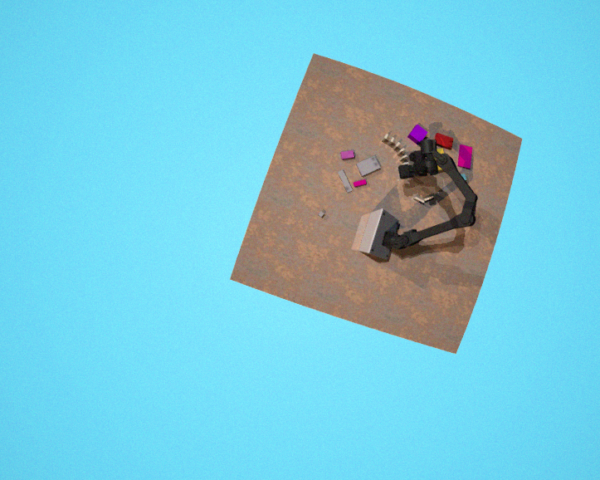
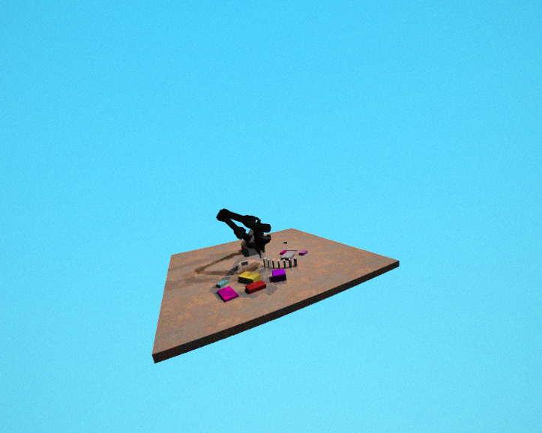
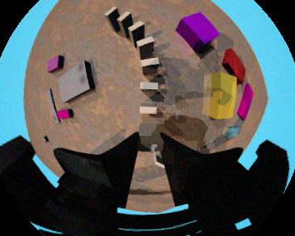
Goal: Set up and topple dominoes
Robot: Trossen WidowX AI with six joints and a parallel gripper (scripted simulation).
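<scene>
Gripper (image 3: 152, 153) clamped on a pale domino (image 3: 156, 156), hanging just off the near end of the standing row (image 3: 141, 51); the row runs ahead, away from the fingers, then curves off to the left.

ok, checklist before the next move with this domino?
1. domino clamped in the gripper: ok.
2. row all upright: ok.
3. Gripper lined up past the end domino: ok in the wrist view.
4. Held domino upright: cannot tell, too small.
5. Gap to the end domino matches the row spacing: cannot tell.
6. spare dominoes lying flat, away from the row: ok.
</scene>
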